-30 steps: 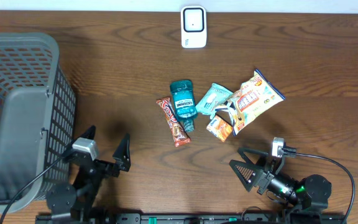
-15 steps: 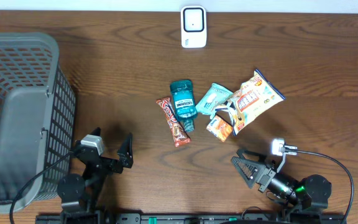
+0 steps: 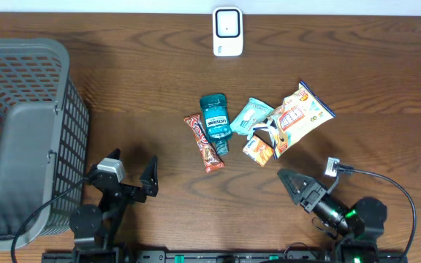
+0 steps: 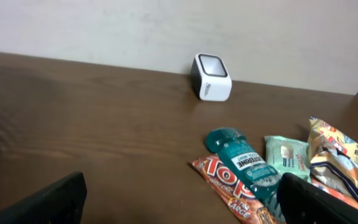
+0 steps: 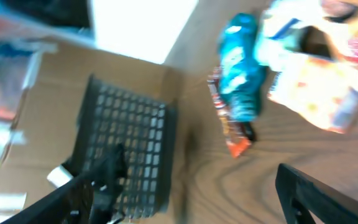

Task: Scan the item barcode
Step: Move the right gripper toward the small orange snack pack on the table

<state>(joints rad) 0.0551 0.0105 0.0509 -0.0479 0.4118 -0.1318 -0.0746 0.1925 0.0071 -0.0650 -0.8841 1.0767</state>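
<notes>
Shop checkout mock-up (on a wooden table (image 3: 123,109)): scanner (image 3: 227,31), basket (image 3: 71,139), packaged snacks (image 3: 298,117).

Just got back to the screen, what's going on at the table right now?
Nothing is picked up yet. The left hand and the right hand are both open and empty near the front edge of the table. The items lie clustered mid-table: a teal Listerine bottle beside a candy bar, a teal pouch, a snack bag and a small orange packet. The white scanner stands at the far edge, and a gray basket sits on the left.
</notes>
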